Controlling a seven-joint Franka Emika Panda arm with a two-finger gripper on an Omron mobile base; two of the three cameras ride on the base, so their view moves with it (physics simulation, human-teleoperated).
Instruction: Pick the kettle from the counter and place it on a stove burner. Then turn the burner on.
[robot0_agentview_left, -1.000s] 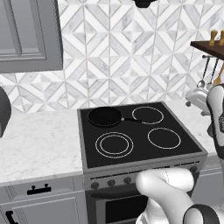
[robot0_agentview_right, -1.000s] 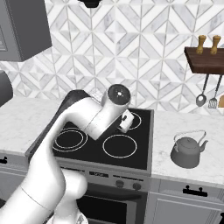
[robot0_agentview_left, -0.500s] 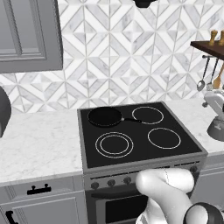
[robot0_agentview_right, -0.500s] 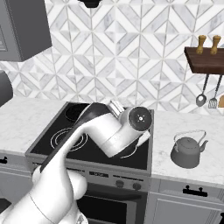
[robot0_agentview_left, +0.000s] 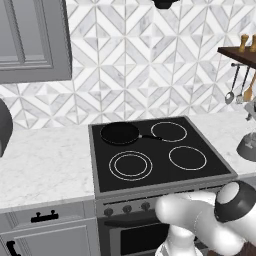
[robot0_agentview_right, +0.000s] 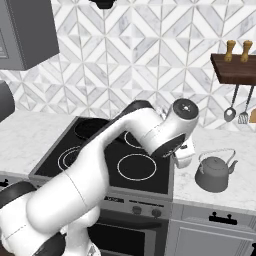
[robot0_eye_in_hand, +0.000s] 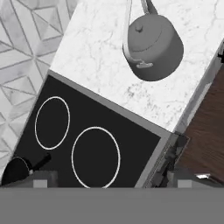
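— Where did the kettle sit?
— On the counter, right of the black cooktop, upright and apart from me.
— And your jaws?
— Spread wide, pinching nothing, above the cooktop's right edge; frying pan at rear left.

The white arm rises from the lower left of the right base view, bends at a dark-jointed elbow and reaches forward and to the right, its wrist joint capped by a round dark disc. Below the wrist the gripper hangs pointing downward, partly screened by the forearm (only its pale hand body and one finger are plain). Jaws stand fully apart, nothing between them. In the left base view the shoulder segments show at lower right.
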